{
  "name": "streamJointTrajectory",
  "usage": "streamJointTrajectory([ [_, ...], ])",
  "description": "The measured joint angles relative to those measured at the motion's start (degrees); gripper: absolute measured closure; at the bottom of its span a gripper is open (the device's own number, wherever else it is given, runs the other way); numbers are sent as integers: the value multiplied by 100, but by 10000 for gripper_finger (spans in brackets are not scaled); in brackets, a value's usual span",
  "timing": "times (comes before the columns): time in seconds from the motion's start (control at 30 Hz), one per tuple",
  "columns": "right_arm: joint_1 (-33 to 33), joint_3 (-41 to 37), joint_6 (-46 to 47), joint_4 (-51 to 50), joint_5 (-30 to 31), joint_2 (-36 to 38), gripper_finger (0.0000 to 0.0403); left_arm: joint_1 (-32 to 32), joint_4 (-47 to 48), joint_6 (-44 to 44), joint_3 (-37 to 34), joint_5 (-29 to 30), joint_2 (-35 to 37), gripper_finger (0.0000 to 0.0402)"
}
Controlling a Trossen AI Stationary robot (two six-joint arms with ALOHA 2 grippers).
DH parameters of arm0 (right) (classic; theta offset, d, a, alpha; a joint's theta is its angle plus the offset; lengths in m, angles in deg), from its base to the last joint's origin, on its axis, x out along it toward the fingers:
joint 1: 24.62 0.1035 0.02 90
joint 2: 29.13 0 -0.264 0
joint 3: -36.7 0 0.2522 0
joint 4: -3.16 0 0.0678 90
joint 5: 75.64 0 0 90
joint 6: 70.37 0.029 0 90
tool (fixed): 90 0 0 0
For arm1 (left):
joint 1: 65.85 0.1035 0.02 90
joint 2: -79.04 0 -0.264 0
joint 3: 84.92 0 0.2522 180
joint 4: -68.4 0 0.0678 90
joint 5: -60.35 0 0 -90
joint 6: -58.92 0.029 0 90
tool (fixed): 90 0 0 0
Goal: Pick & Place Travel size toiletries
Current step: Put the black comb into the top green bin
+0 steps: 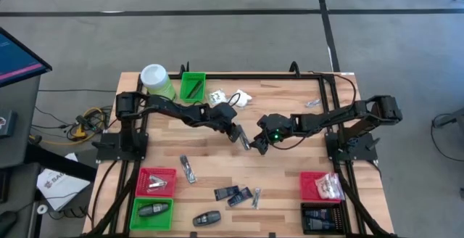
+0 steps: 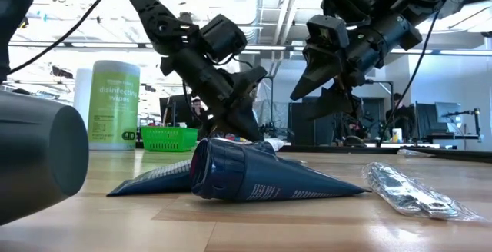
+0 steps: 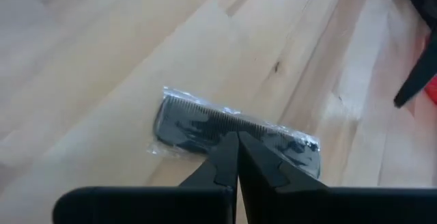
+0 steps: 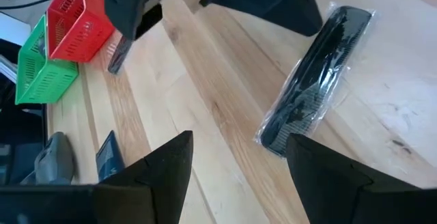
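A black comb in a clear wrapper [image 1: 245, 142] lies flat on the wooden table's middle, between my two grippers. My left gripper [image 3: 237, 142] is shut and slants down, its tips at the middle of the comb [image 3: 198, 118]. My right gripper [image 4: 239, 142] hangs open just to the comb's right, above the table, with the comb [image 4: 317, 74] ahead of its fingers and nothing between them. Other toiletries lie near the front edge: dark blue packets [image 1: 232, 193], silvery packets [image 1: 187, 169] and a black oval piece [image 1: 206, 218]. White sachets [image 1: 228, 96] lie at the back. My left gripper has its shut fingertips [image 3: 229, 149] over the near long edge of the comb's wrapper [image 3: 217, 136], coming slanting down from the table's left. Whether they touch the wrapper I cannot tell. The comb lies flat on the table.
A green canister with a white lid [image 1: 156, 82] and a green bin [image 1: 192, 85] stand at the back left. Red [image 1: 156, 181] and green [image 1: 151, 210] bins sit front left. Red [image 1: 321, 186] and black [image 1: 321, 216] bins sit front right.
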Motion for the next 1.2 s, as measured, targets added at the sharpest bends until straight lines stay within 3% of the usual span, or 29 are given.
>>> streamJointTrajectory([
  [0.4, 7, 0, 44, -130, -8, -2, 177, -197, 81, -383, 15, -72, -334, 401],
  [0.73, 7, 0, 46, -189, -9, -2, 177, -1334, 107, -1176, 15, 56, -334, 401],
  [0.87, 7, 0, 46, -212, -14, -2, 177, -1598, 52, -1238, 9, 375, -334, 401],
  [1.2, 291, 0, 206, -212, -35, -2, 177, -718, -396, -759, 53, 89, -362, 401],
])
